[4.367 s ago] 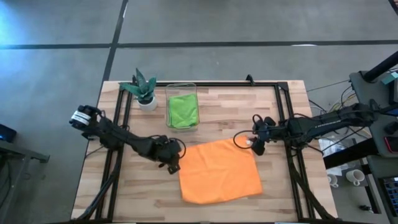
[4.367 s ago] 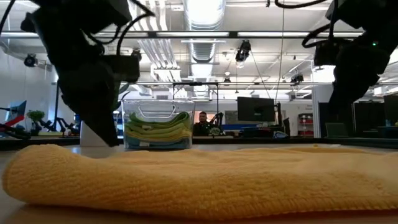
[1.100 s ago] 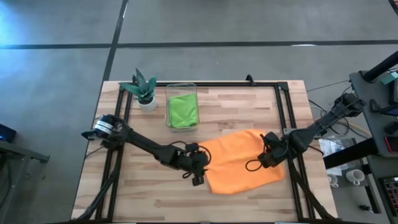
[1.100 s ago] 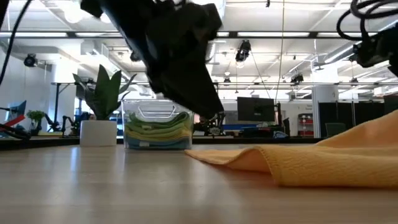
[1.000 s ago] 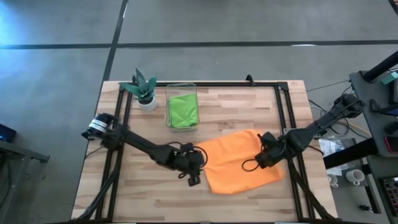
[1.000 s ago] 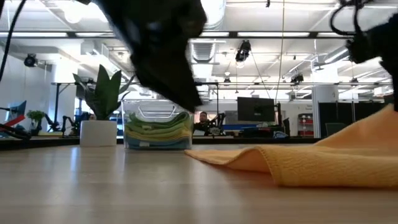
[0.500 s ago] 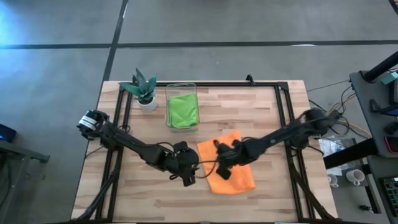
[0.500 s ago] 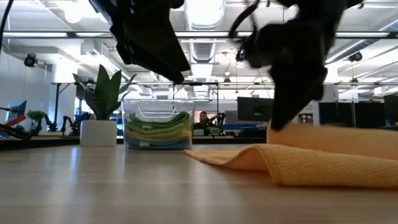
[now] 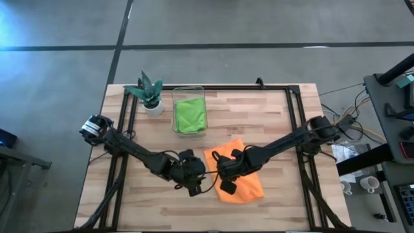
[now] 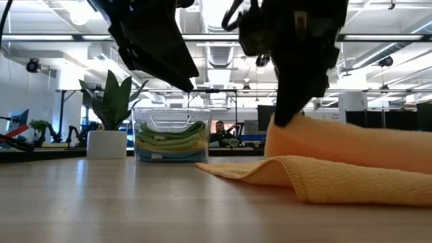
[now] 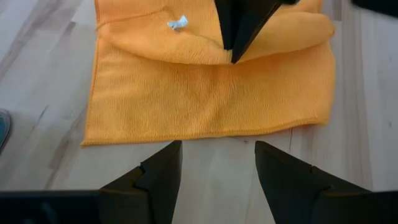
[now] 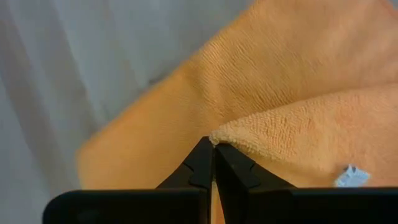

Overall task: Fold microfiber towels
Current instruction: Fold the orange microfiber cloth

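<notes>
An orange microfiber towel [image 9: 249, 188] lies folded over on itself near the table's middle, its lower layer flat on the wood [image 11: 205, 106]. My right gripper [image 9: 226, 183] is shut on the upper layer's edge, above the towel's left part [image 10: 290, 111]. My left gripper [image 11: 217, 168] hangs open just left of the towel, above bare table, holding nothing. More towels, lime green on top, sit stacked in the clear bin [image 9: 189, 110]. My right gripper pinches the free edge of the folded-over layer [image 12: 231, 134] between its two fingertips [image 11: 236, 37], about midway along that edge. The fingers slant down from above. The held edge is raised slightly above the lower layer, which stays flat on the table.
The clear bin [image 10: 171, 135] and a small potted plant [image 9: 149, 90] stand at the far left of the table. A black frame rail [image 9: 294, 110] runs along the sides. Bare wood lies near the front edge.
My right gripper has swept toward the table's left edge, rolling as it went, and has carried the towel's right edge over the rest. The towel is now folded about in half; its left edge has shifted right. My left gripper has risen and moved slightly rightward, still open.
</notes>
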You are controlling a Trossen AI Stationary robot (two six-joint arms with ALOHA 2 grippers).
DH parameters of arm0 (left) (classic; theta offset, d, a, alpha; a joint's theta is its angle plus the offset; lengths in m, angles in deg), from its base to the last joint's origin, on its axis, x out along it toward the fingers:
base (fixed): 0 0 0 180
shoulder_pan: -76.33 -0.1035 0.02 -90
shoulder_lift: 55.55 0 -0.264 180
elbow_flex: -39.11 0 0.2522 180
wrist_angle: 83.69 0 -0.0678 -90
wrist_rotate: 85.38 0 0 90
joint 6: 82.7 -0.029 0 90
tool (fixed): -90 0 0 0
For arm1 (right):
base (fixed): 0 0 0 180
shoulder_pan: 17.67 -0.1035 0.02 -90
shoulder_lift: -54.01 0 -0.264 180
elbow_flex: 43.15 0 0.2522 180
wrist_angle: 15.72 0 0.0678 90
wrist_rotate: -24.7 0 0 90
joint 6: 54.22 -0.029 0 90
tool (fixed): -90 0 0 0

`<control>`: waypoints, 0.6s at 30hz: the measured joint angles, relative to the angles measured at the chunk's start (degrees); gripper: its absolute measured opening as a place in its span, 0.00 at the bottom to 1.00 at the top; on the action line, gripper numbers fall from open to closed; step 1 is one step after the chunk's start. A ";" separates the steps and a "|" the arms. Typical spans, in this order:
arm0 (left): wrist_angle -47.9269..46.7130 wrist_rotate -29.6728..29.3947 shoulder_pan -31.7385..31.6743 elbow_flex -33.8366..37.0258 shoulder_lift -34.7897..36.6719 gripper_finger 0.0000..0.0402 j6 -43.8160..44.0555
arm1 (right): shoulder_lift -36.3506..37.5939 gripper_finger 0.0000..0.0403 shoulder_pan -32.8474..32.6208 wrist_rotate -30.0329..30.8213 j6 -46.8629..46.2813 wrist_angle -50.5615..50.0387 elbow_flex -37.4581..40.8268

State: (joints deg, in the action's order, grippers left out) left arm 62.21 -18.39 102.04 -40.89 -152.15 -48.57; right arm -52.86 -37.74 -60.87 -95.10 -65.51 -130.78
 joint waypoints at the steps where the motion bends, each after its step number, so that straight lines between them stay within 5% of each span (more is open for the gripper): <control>1: 0.07 0.00 0.00 0.00 0.00 0.47 0.00 | 0.36 0.02 0.18 0.10 0.04 0.29 0.00; 18: 0.13 -0.02 0.15 0.00 0.01 0.47 0.00 | -6.23 0.07 1.65 -1.41 1.70 10.08 0.17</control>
State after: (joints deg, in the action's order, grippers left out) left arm 62.35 -18.41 102.19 -40.89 -152.14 -48.57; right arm -59.09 -36.09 -62.28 -93.39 -55.44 -130.61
